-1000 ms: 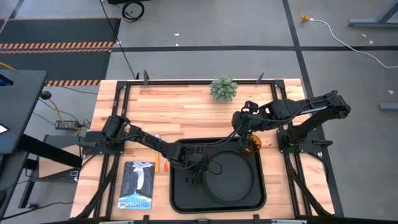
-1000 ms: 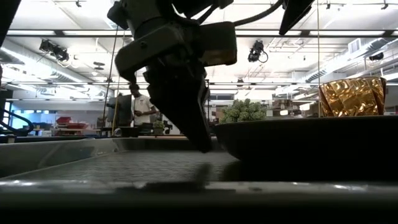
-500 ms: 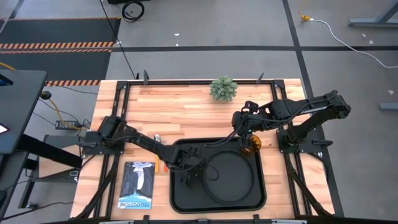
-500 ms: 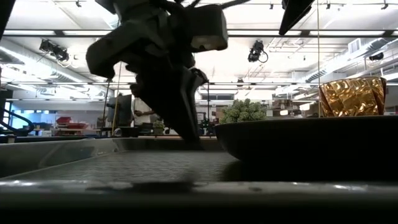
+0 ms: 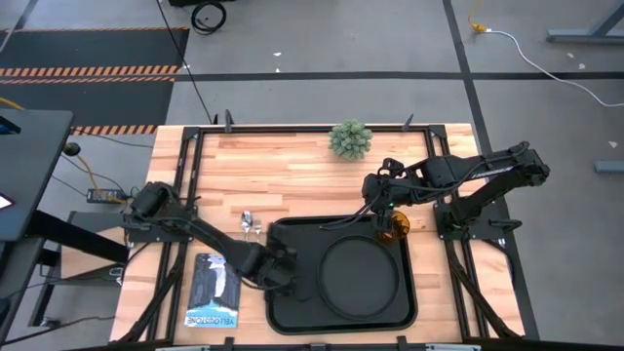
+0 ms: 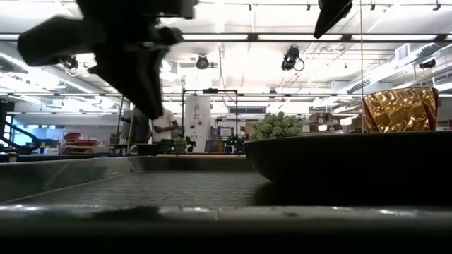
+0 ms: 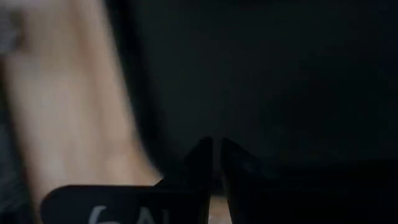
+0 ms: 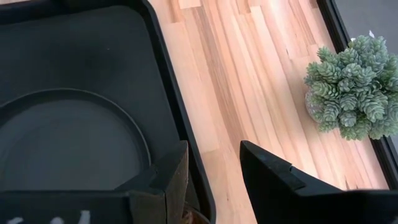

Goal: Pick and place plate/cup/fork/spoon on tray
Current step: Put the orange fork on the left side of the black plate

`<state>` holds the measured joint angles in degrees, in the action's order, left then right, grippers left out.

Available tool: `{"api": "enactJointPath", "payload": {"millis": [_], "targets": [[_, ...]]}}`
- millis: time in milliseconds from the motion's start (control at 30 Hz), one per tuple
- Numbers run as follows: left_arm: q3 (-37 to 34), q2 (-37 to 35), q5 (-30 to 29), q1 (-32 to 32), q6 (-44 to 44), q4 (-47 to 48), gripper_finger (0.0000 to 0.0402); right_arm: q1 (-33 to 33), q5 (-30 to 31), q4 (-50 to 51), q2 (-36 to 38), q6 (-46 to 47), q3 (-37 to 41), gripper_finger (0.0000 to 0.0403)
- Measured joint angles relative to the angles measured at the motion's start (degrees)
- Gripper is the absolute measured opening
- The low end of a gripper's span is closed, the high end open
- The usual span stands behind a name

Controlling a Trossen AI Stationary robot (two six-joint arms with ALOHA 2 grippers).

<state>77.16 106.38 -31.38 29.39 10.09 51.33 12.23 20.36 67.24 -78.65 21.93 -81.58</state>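
We judge the cutlery (image 5: 249, 222) is next: two small silvery pieces on the worktop (image 5: 292, 175), just beside the tray (image 5: 292, 310); we cannot tell fork from spoon. The left hand (image 5: 280, 274) hangs over the tray's near-left rim, fingers together and empty. It should open before descending and pinch one handle squarely. The tray holds the plate and the cup. The cup (image 5: 395, 226) stands inside, in the tray's corner, under the right hand (image 8: 212, 149), whose fingers are apart.

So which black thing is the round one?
The plate is the round one. It lies inside the tray, which is bigger and rectangular with rounded corners.
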Motion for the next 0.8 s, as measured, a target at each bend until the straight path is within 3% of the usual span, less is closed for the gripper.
{"api": "enactJointPath", "payload": {"millis": [133, 433, 800], "targets": [[0.0, -1.5, -5.5, 2.0, 4.6, 6.0, 0.0038, 0.0, 0.0, -0.2, 0.0, 0.0, 0.0, 0.0153], [-0.3, -4.5, -9.6, 5.4, 12.5, 14.3, 0.0038, 0.0, 0.2, -1.1, 0.0, -0.5, 0.0, 0.0153], [-11.9, -11.2, -11.0, 8.1, 24.3, 12.9, 0.0038, 0.0, 0.9, -1.7, 0.0, -1.1, 0.0, 0.0153]]}}
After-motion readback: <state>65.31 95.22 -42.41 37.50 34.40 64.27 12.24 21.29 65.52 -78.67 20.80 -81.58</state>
